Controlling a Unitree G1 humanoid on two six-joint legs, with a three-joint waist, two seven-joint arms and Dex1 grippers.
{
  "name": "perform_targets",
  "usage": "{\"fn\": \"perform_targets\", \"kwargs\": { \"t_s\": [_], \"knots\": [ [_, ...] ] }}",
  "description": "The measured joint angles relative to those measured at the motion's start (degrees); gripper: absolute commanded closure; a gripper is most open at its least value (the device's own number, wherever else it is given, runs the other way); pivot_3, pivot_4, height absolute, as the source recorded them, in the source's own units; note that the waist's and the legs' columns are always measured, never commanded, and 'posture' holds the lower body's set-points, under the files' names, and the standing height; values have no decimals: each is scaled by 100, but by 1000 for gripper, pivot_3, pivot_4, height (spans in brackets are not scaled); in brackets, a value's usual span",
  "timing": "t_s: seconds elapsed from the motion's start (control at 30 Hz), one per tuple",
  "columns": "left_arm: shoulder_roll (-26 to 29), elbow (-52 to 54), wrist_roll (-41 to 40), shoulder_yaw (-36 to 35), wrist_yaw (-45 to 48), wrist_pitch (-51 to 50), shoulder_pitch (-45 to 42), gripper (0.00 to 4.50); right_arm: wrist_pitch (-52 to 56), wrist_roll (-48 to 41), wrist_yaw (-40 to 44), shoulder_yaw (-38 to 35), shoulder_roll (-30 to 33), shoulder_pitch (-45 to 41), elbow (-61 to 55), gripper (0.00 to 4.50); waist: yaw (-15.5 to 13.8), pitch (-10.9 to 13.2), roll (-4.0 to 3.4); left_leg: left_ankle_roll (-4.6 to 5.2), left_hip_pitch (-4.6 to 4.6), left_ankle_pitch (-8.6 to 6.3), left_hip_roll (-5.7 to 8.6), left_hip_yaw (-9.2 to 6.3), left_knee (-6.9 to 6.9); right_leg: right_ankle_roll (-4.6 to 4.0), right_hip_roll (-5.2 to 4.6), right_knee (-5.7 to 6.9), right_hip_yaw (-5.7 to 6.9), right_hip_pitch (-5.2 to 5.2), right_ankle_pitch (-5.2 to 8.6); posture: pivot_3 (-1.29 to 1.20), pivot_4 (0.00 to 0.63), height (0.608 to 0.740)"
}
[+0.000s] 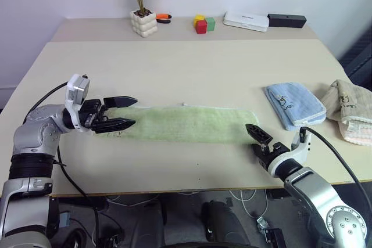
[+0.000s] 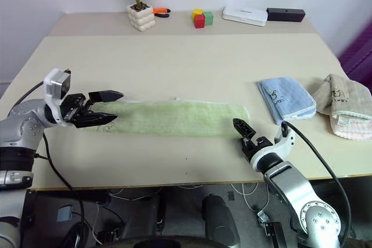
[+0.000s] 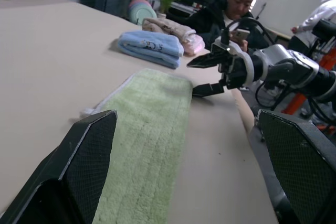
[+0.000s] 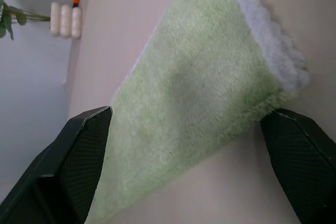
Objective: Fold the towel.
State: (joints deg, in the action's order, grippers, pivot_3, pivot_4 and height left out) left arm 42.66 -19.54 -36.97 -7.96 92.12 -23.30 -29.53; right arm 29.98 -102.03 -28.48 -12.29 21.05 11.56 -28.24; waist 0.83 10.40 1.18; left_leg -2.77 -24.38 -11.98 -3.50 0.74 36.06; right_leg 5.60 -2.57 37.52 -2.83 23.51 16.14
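Observation:
The towel (image 1: 186, 123) is light green and lies flat on the table as a long narrow strip running left to right; its white stitched edging (image 4: 262, 30) shows at the right end. My left gripper (image 1: 123, 113) hovers open over the strip's left end, pointing along it, with nothing between its fingers. At the right end, near the front corner of the towel, my right gripper (image 1: 258, 140) also stands open and holds nothing, one finger above the other. The left wrist view shows that right gripper (image 3: 203, 74) just beyond the far end of the towel (image 3: 152, 124).
A folded light blue towel (image 1: 293, 104) and a beige towel with a pink stripe (image 1: 351, 111) lie at the right. Along the back edge stand a potted plant (image 1: 143, 22), coloured blocks (image 1: 203, 24), a white box (image 1: 246, 21) and a black box (image 1: 286, 20). A seated person (image 3: 236, 3) is beyond the table.

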Motion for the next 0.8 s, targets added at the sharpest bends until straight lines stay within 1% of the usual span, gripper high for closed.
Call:
{"fn": "perform_targets", "kwargs": {
  "t_s": [0.2, 0.23, 0.3, 0.37, 0.43, 0.47, 0.5, 0.53, 0.6, 0.8],
  "knots": [
    [17, 89, -1, -62, -8, -22, 0, 90, -86, 259, 38, 25, -336, -225, 206, 0, 8, -10, 16, 0, 3, 0, -3, 0, -2, -1, 3, 0, 1, -1, -1, 0, 150, 740],
    [19, 89, -1, -75, -8, -21, 0, 32, -116, 294, 39, 25, -426, -280, 258, 245, 13, -14, 23, 0, 3, 0, -3, 0, -2, -2, 4, 0, 0, -1, -1, 0, 150, 740],
    [20, 90, 0, -78, -9, -21, 0, 0, -186, 371, 33, 17, -582, -353, 374, 900, 20, -18, 28, 0, 4, 0, -5, 0, -2, -2, 4, 0, 0, -2, -2, 0, 150, 740],
    [24, 90, 1, -92, -16, -19, 4, 0, -227, 460, 19, 9, -690, -403, 516, 1809, 19, -17, 28, 0, 3, 0, -5, 0, -2, -2, 4, 0, 0, -1, -2, 0, 150, 740],
    [31, 124, 0, -144, -39, -19, 58, 0, -226, 516, 17, 7, -745, -426, 632, 2801, 22, -17, 28, 0, 3, 0, -5, 0, -3, -2, 3, 0, 0, 0, -2, 0, 150, 740],
    [34, 136, 0, -160, -48, -20, 79, 0, -223, 533, 16, 7, -767, -430, 684, 3404, 21, -17, 27, 0, 3, 0, -5, 0, -3, -2, 4, 0, 0, 0, -2, 0, 150, 740],
    [39, 155, 0, -188, -56, -20, 101, 0, -220, 538, 24, -4, -779, -453, 687, 3868, 22, -17, 28, 0, 3, 0, -5, 0, -4, -2, 4, 0, 0, 1, -2, 0, 150, 740],
    [50, 167, 0, -192, -70, -20, 106, 0, -202, 540, 27, -7, -780, -508, 664, 4425, 27, -21, 34, 0, 5, 0, -7, 0, -4, -2, 5, 0, 0, -1, -2, 0, 150, 740],
    [50, 178, 0, -195, -98, -20, 106, 0, -171, 566, 33, -14, -785, -558, 633, 4472, 23, -32, 52, 0, 7, 0, -8, 0, -3, -3, 5, 0, 1, -3, -2, 0, 150, 740],
    [57, 181, 0, -205, -120, -20, 133, 0, -100, 713, 55, -68, -747, -644, 695, 4472, 17, -34, 54, 0, 6, 0, -8, 2, -1, -5, 2, 0, 0, -3, -3, 0, 150, 740]
  ]
}}
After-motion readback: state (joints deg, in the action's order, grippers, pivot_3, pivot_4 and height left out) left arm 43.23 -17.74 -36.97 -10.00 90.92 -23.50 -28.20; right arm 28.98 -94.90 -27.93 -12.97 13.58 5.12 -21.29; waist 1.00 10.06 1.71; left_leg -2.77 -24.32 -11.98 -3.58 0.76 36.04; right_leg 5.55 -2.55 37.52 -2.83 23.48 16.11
